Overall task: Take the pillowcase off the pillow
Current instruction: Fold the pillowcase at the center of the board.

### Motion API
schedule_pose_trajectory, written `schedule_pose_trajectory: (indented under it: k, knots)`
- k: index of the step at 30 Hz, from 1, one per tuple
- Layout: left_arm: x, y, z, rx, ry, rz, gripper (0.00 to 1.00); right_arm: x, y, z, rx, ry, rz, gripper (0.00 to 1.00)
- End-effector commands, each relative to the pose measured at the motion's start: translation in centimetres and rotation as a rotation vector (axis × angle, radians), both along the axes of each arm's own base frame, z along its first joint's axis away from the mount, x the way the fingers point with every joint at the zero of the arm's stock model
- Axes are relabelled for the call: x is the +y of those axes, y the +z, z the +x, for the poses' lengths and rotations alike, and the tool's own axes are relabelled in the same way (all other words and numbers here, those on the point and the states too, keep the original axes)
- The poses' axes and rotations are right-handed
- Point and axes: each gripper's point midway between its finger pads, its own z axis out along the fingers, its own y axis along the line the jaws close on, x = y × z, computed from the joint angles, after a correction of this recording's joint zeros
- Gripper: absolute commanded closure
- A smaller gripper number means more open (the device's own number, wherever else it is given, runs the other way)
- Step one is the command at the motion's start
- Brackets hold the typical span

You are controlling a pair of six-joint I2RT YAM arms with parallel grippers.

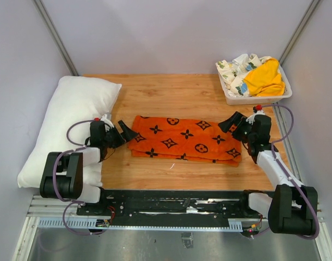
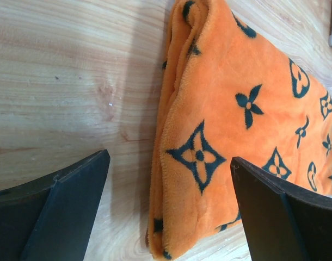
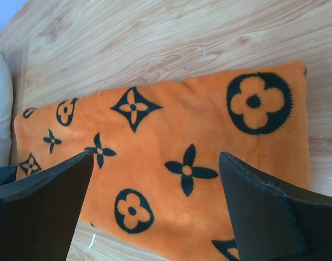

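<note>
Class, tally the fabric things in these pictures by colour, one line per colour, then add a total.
Orange with black motifs: 1, the pillowcase
Plain white: 1, the pillow
White with floral print: 1, the floral cloth
Yellow-orange: 1, the yellow cloth
Total: 4

pillowcase [image 1: 185,140] flat on the table [image 1: 171,92], pillow [image 1: 68,125] to its left (bin [image 1: 258,100] of cloths [image 1: 258,73] far right)

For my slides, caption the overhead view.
Orange pillowcase lies folded between left gripper and right gripper, jaws open; bare white pillow at far left.
</note>
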Motion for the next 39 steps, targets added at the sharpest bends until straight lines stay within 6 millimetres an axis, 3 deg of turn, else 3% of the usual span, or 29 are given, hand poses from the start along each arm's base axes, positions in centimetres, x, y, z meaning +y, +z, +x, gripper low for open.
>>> schedule_pose_trajectory:
  k: [1, 7, 17, 22, 24, 26, 28, 32, 39]
  knots:
    - [-0.5, -0.2, -0.2, -0.007, -0.021, -0.028, 0.01, 1.3, 0.3, 0.1, -0.019, 0.052, 0.004, 0.01]
    - [-3.2, -1.3, -1.7, 0.049, -0.101, -0.211, 0.01, 1.5, 0.3, 0.1, -0.017, 0.062, 0.007, 0.02]
    - [-6.5, -2.4, -2.1, 0.102, -0.132, -0.271, 0.01, 1.5, 0.2, 0.2, -0.01, 0.059, 0.013, 0.01]
    - [-6.6, -2.1, -1.3, 0.083, -0.105, -0.29, 0.24, 1.6, 0.4, 0.3, -0.011, 0.062, 0.018, 0.02]
    - [-6.5, -1.7, -0.9, 0.069, -0.095, -0.289, 0.41, 1.6, 0.4, 0.3, -0.009, 0.063, 0.018, 0.01]
    - [-6.6, -1.1, -0.3, 0.054, -0.098, -0.283, 0.68, 1.6, 0.3, 0.3, -0.006, 0.064, 0.019, 0.02]
    - [-6.3, -0.7, 0.3, 0.054, -0.09, -0.255, 0.99, 1.7, 0.4, 0.3, -0.006, 0.064, 0.019, 0.01]
    - [-4.2, 0.9, 1.8, 0.023, -0.035, -0.121, 1.0, 1.7, 0.8, 0.3, -0.011, 0.068, 0.016, 0.01]
    - [3.4, 8.7, 3.7, -0.114, 0.218, 0.259, 1.0, 2.2, 1.5, 0.3, -0.013, 0.088, 0.033, 0.01]
